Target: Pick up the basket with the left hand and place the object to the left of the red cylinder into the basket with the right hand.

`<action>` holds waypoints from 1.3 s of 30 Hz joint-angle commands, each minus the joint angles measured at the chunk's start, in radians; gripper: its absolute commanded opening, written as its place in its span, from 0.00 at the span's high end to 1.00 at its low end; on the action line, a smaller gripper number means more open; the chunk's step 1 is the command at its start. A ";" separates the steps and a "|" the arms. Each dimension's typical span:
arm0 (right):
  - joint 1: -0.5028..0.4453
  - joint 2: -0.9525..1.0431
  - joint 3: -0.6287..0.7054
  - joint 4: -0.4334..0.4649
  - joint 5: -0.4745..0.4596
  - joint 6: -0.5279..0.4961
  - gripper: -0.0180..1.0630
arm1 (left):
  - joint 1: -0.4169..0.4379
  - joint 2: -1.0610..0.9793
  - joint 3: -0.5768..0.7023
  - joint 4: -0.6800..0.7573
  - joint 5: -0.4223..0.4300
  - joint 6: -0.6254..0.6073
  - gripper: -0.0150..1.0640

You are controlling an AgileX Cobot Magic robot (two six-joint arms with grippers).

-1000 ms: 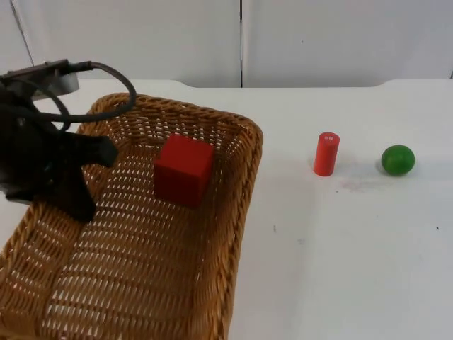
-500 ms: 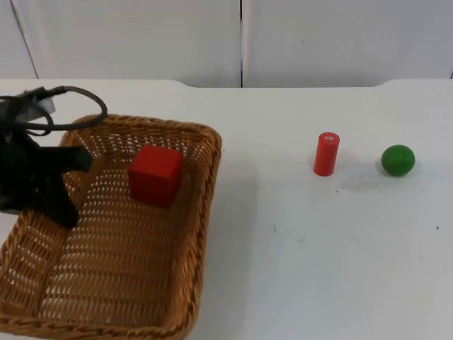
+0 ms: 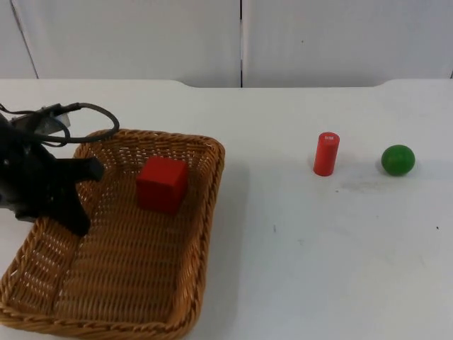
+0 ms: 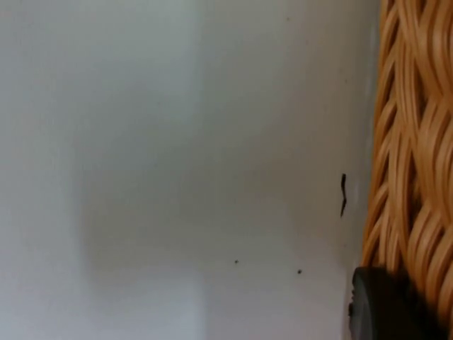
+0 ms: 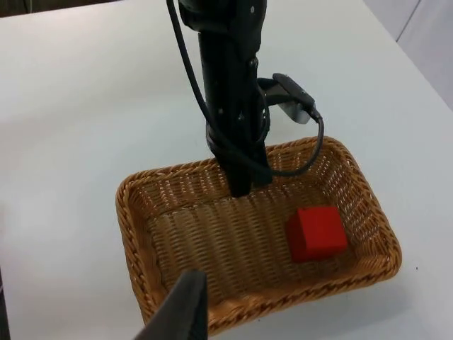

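The left gripper [image 3: 71,216] has its jaws clenched on the basket [image 3: 205,205] rim at 9 o'clock, steadying it; the red cube [image 3: 162,184] already lies inside. The right gripper's [image 5: 180,308] jaw state I cannot tell.

The near left corner of the woven wicker basket [image 3: 185,212] runs off the top view's edge. The black left gripper [image 3: 74,216] sits over the basket's left rim, hiding the wicker under it; its fingers pinch the rim. In the left wrist view the basket's wall [image 4: 414,142] is cut by the edge. Of the right gripper, one black fingertip [image 5: 180,312] shows, so its spread is unclear.
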 commanded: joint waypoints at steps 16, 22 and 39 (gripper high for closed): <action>-0.002 -0.012 0.000 -0.003 -0.005 0.005 0.01 | 0.002 -0.017 -0.007 -0.050 0.020 0.015 0.18; -0.002 -0.012 0.000 -0.003 -0.005 0.005 0.01 | 0.002 -0.083 -0.007 -0.019 -0.016 0.013 0.01; -0.002 -0.012 0.000 -0.003 -0.078 0.054 0.01 | 0.002 -0.423 -0.005 0.144 -0.018 -0.078 0.01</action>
